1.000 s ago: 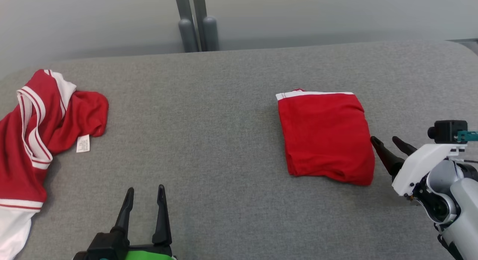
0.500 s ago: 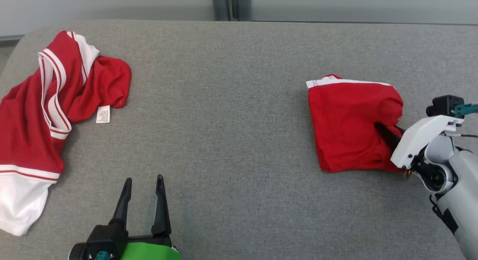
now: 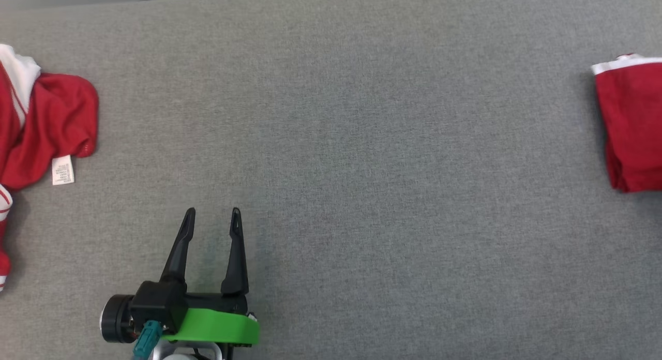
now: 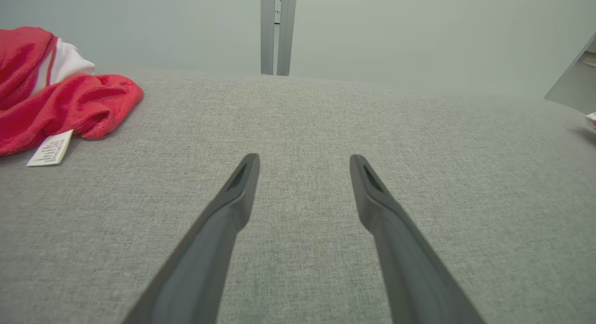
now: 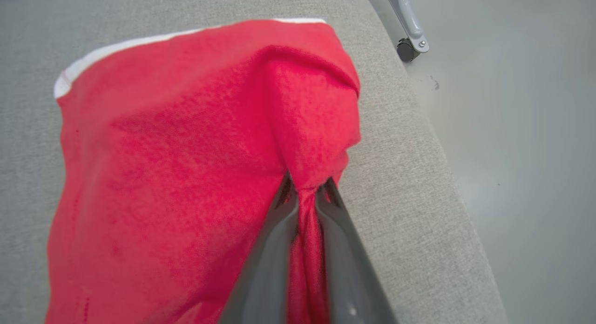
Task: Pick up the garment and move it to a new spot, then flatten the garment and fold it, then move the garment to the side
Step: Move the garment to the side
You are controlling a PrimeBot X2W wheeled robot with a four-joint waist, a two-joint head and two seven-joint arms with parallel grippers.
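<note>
My right claw [image 5: 305,186], open a moment before, had pinched shut on the folded red garment [image 5: 177,165] near the right edge of the table [image 5: 396,128], ready to move it aside; my left claw [image 3: 213,220] was open.

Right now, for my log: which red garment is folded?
The right garment, pinched in the right fingers, a compact rectangle; the left garment lies crumpled, tag out.
</note>
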